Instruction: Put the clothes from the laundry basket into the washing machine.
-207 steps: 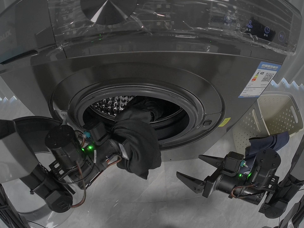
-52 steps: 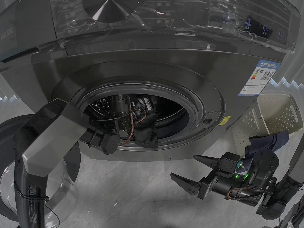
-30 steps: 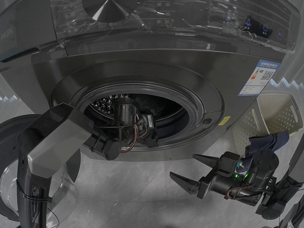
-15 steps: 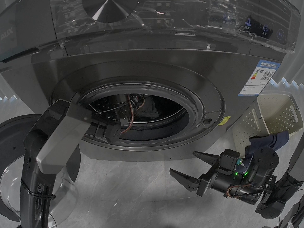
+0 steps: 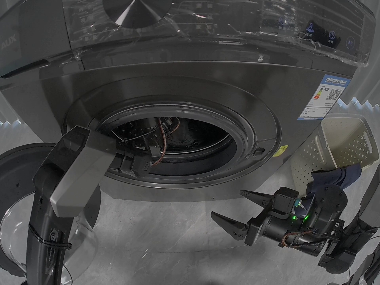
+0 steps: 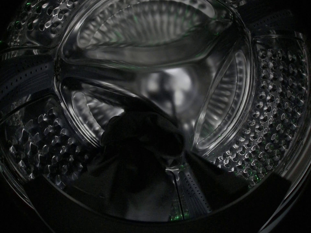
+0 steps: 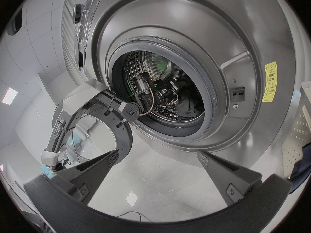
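Washing machine (image 5: pixel 221 80): dark grey front-loader, plastic film over top panel, round opening facing forward. Door (image 5: pixel 16 171) swung fully open to the left, glass pane in dark rim. Drum (image 6: pixel 275 97): shiny perforated steel with raised ribs. Black garment (image 6: pixel 139 152): crumpled heap inside drum, low, toward front. Laundry basket (image 5: pixel 348 139): cream plastic with perforated walls and slot handles, on floor just right of machine. Dark blue garment (image 5: pixel 336 179): bunched, draped over basket's near rim, partly hanging outside.
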